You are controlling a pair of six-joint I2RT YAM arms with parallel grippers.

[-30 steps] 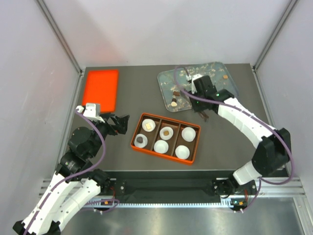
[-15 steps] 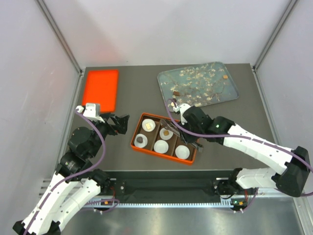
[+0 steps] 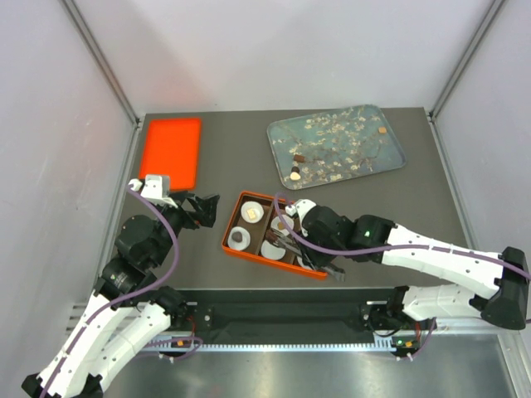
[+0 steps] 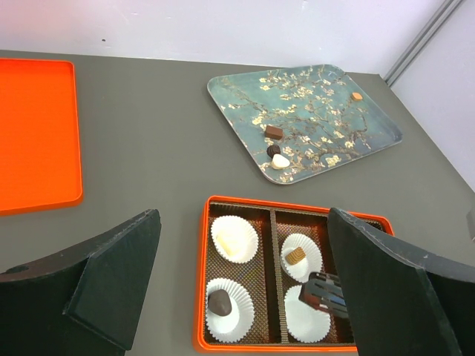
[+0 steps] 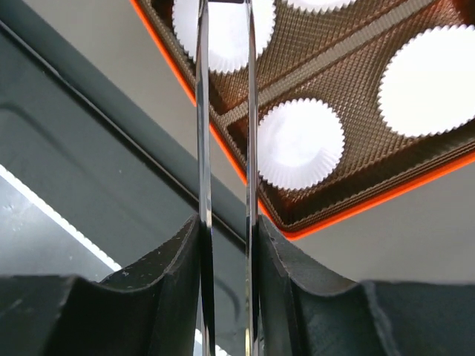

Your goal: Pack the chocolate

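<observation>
**Chocolate packing, mid-reach:** My right gripper [image 5: 226,226] is pinched narrow on a pair of thin metal tweezers [image 5: 202,111]. It reaches in from the right over the orange box [image 4: 202,282] at the near middle of the grey table [image 3: 224,157]. The blades point at the white paper cup [image 4: 304,322] in the box's near middle compartment. Their tips lie at the very edge of the right wrist view, and I cannot tell whether they carry anything. My left gripper [image 3: 202,209] hangs with its jaws spread wide, holding nothing, just left of the box and apart from it.

Three chocolates sit in the box, each in its own cup: a pale piece [image 4: 226,247] at far left, a tan square [image 4: 295,255] at far middle and a dark piece [image 4: 220,302] at near left.

Four more lie on the blossom-print tray [image 4: 312,111] at the far right of the table. A brown square [image 4: 274,132], a dark round [image 4: 273,150] and a cream piece [image 4: 280,160] cluster by the tray's near left edge. A small orange-tan piece [image 4: 357,96] lies well apart, towards its far right corner. A flat orange lid [image 3: 170,149] lies at far left.
</observation>
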